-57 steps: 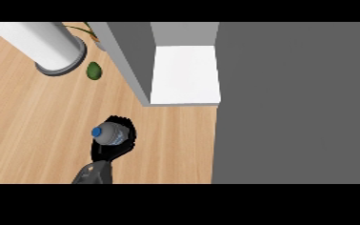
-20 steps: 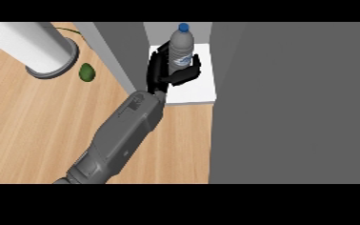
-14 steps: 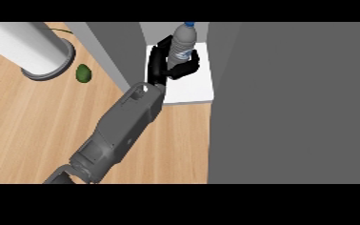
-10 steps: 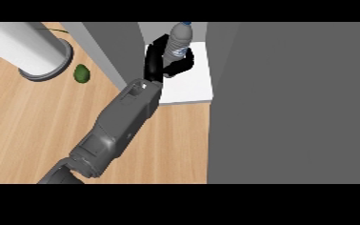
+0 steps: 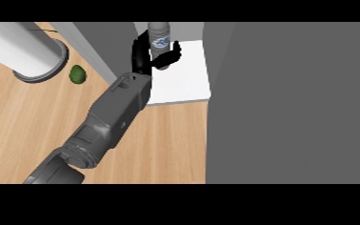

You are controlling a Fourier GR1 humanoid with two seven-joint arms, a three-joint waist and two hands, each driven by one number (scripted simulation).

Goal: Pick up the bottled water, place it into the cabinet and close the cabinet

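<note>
At upper centre, the bottled water (image 5: 160, 37) is held upright over the cabinet (image 5: 184, 78) shelf, the left hand (image 5: 143, 57) curled round its mid-body (judged light, stiff, likely slippery).

Left forearm (image 5: 116, 112) extended forward — hand (image 5: 142, 57) curled in a grasp.

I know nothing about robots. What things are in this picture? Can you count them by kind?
water bottle: 1
cabinet: 1
green fruit: 1
white cylinder: 1
left hand, curled round the bottle: 1
Total: 5
</note>
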